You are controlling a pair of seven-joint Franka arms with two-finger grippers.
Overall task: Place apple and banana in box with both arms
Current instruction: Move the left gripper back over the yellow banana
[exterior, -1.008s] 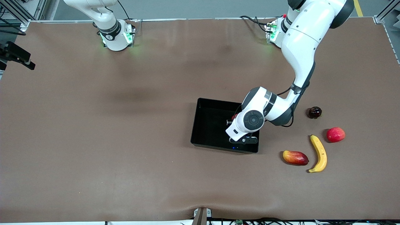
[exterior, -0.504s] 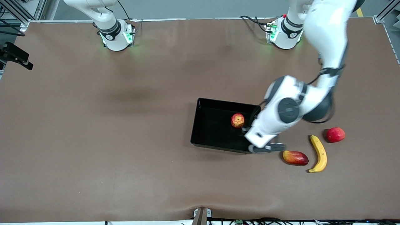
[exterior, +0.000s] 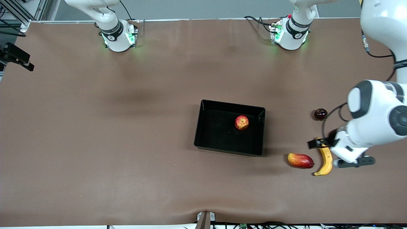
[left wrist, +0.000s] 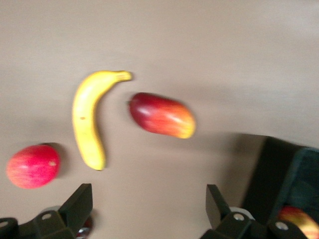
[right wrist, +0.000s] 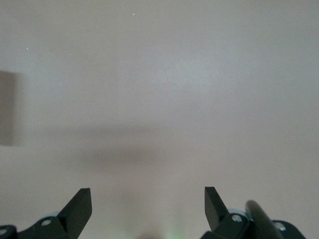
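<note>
fruit is being shown in two places. the small round red apple with yellow streaks is being kept inside the glossy black rectangular plastic box at the middle of the front frame, near its upper right wall. the curved bright yellow banana is lying on the brown table at the lower right of the frame, well apart from the box, with an oblong red-and-yellow mango-shaped fruit just beside it toward the box. a plain pinkish-red round fruit is being seen in the lower left of the left wrist picture, and a small dark round fruit is lying higher in the front frame. the left gripper is being held over the banana, fingers spread wide and holding nothing. the right gripper is being kept waiting over bare table, fingers also spread wide and empty.
</note>
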